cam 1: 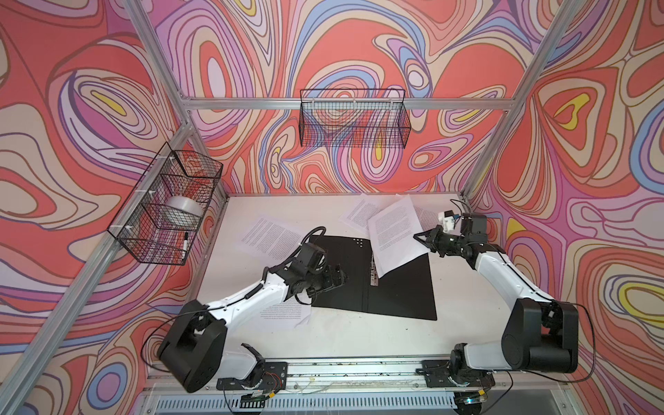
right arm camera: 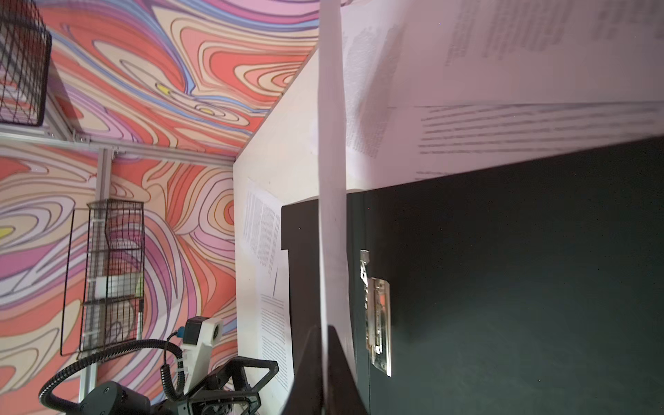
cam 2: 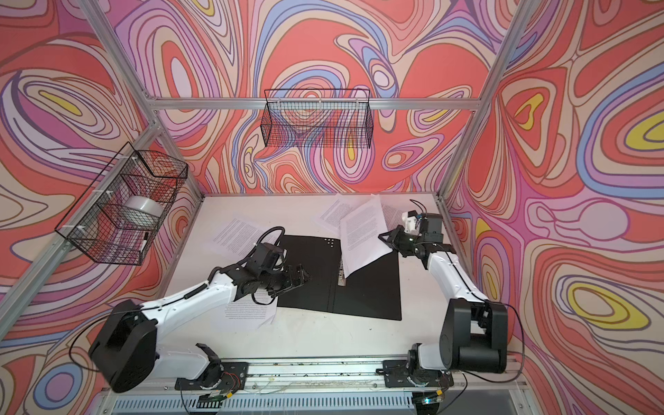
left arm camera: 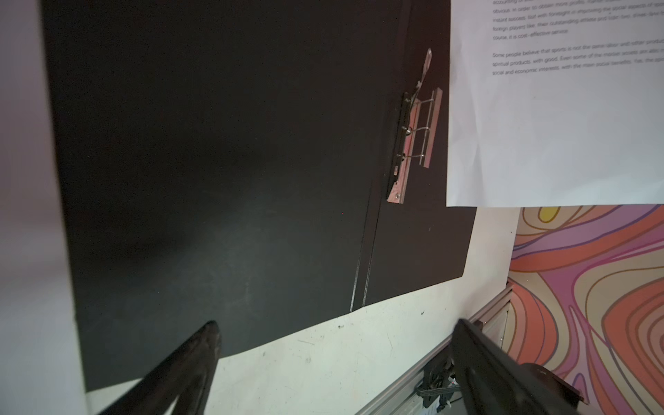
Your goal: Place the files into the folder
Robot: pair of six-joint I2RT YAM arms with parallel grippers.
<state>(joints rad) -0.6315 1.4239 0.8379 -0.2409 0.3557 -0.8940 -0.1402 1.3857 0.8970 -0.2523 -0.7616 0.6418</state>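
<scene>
**Q:** Where is the folder, and why is it open?
**A:** The folder (cam 1: 402, 287) lies flat at the centre of the bench (cam 1: 359, 341), black inside up. This exposes the metal clip (cam 1: 373, 269) on its spine to receive paper.

**Q:** What is the right gripper doing?
**A:** The right gripper (right arm camera: 327, 345) is clamped on the edge of one printed sheet (cam 1: 395, 237), at 1 o'clock from the clip. The sheet slopes down toward the clip, probably for laying onto the folder's right half.

**Q:** And the left gripper?
**A:** The left gripper (left arm camera: 337, 325) has its jaws wide apart and holds nothing. It sits over the folder's left half, at 9 o'clock from the clip, likely ready to steady it.

**Q:** Where are the remaining files?
**A:**
- A loose sheet (cam 1: 269, 237) lies at 10 o'clock.
- Another sheet (cam 1: 284, 316) lies at 7 o'clock, partly under the left arm.
- A pile of sheets (cam 1: 359, 212) lies at 12 o'clock.

**Q:** What about the surface and the room?
**A:** The bench is white and lightly scuffed, inside an aluminium frame (cam 1: 251, 102). The walls (cam 1: 359, 46) carry a swirl pattern. Wire baskets hang at 12 o'clock (cam 1: 354, 118) and 9 o'clock (cam 1: 169, 204).
</scene>
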